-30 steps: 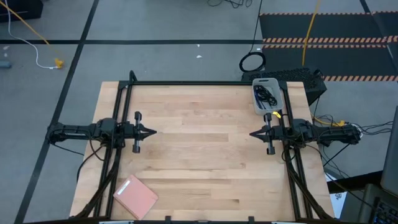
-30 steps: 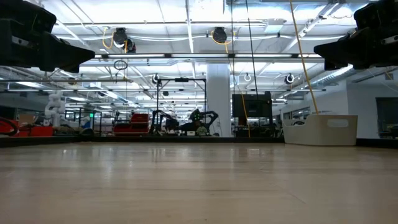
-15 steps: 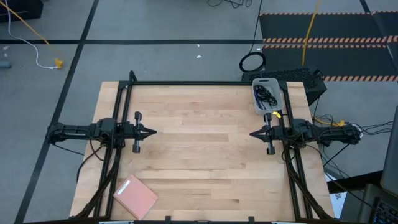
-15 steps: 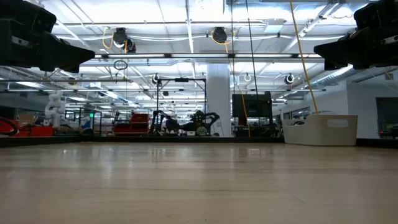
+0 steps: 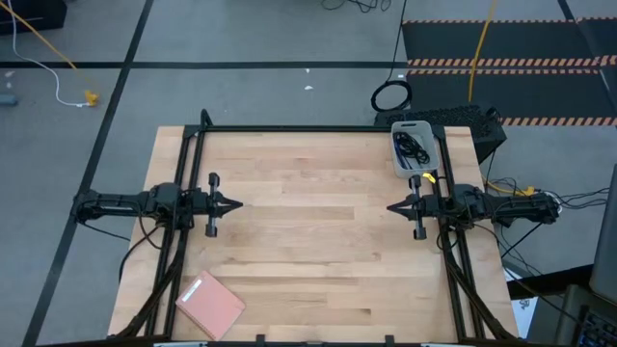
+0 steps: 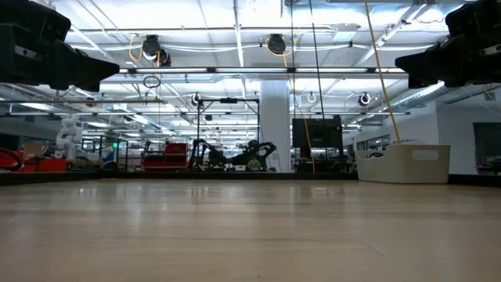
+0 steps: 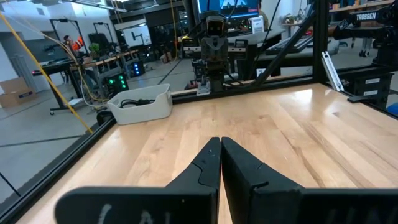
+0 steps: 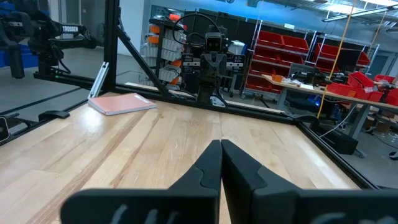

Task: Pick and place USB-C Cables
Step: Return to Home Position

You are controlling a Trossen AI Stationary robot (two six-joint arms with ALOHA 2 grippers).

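Black USB-C cables lie coiled inside a white bin at the table's far right corner; the left wrist view shows the cables over the bin's rim. My left gripper is shut and level above the table's left side, holding nothing. My right gripper is shut and level at the right side, just in front of the bin, also holding nothing. The two point at each other across the bare wood.
A pink flat pad lies at the near left corner, seen also in the right wrist view as the pad. A black frame edges the table. A ring of thick black cable lies on the floor beyond the far edge.
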